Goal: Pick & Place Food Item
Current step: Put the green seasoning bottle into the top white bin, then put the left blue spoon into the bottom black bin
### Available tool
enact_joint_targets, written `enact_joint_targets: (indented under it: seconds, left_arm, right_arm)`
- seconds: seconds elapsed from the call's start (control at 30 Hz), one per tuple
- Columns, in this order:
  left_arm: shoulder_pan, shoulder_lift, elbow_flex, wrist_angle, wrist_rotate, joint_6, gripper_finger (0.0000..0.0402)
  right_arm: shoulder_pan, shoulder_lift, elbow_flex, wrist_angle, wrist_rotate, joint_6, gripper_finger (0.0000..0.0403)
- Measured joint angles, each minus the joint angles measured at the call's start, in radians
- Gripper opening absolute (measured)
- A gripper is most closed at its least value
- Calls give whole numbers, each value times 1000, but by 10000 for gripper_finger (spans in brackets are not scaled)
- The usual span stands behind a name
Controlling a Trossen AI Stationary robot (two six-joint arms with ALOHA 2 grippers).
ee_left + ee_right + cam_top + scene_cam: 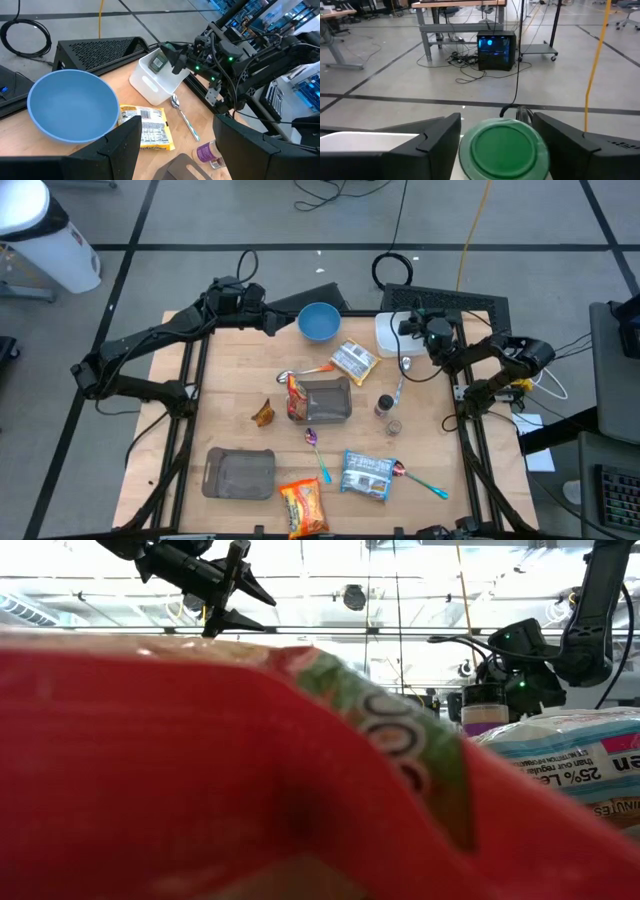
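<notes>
The right gripper (412,326) hovered over the white rectangular plastic tub (152,80), fingers parted around a round green-lidded food cup (501,146) resting in the tub. The left gripper (285,319) waited open beside the blue plastic bowl (319,321). Risk: withdrawing could snag and tip the cup.

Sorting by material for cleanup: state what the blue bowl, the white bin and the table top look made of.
Blue bowl: likely plastic, smooth matte, uniform colour. White bin: probably plastic, semi-glossy, with moulded rounded corners. Table top: wood, pale with visible plank lines.
</notes>
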Motion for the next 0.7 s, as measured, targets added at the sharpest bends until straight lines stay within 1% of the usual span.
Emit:
enact_joint_targets:
  seconds: [0.2, 0.37, 0.53, 0.7]
  left_arm:
    - [0, 0, 0, 0, 1, 0, 251]
    - [0, 0, 0, 0, 1, 1, 251]
    - [0, 0, 0, 0, 2, 1, 251]
    - [0, 0, 0, 0, 2, 33, 251]
  right_arm:
    - [1, 0, 0, 0, 0, 0, 264]
    - [1, -29, 0, -2, 1, -21, 266]
    - [1, -96, 0, -20, 2, -159, 261]
    - [15, -205, 0, -84, 5, -203, 259]
